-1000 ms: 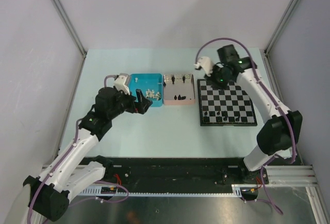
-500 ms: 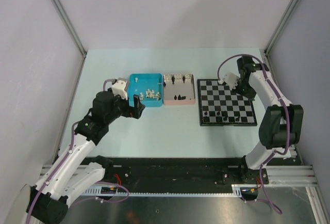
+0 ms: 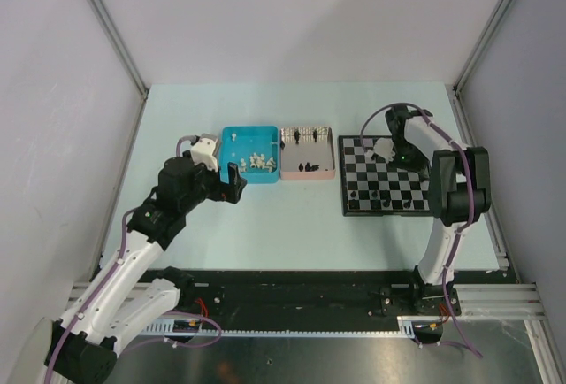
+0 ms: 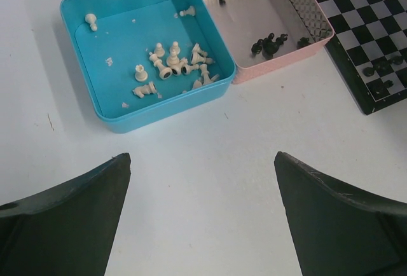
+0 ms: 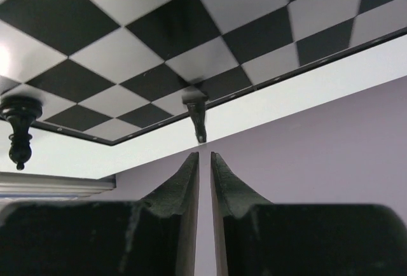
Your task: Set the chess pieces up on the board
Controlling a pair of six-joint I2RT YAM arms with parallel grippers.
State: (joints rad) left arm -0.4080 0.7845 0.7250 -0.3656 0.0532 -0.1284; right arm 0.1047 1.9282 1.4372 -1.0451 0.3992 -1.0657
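**Left arm.** The left gripper hangs above bare table just near the blue tray, with its jaws spread wide and nothing between them. The white chess pieces lie mostly in a loose heap in the near half of that tray, several on their sides and touching. A lone white piece stands apart in the far left corner. For a clean pick, take an isolated piece first. Going into the heap is likely to catch two pieces at once.

**Centre.** The pink tray sits against the blue tray's right wall. It holds the remaining black pieces, some grouped near its front wall and others at the far edge.

**Right arm.** The chessboard lies just right of the pink tray, with a few black pieces already on its near rows. The right gripper is low over the board's far half. Its fingers are drawn almost together with only a thin slit between them, and they hold nothing. A black piece stands upright on an edge-row square just beyond the fingertips, and a second black piece stands past the corner, by the adjoining edge.

**Procedure (judged).** The step in hand appears to be approaching a standing piece:
- Open the fingers and bring them straight in along their own axis
- Avoid any sideways sweep, because the piece is light and close to the tips
- Check that it sits centred between the fingers before closing them
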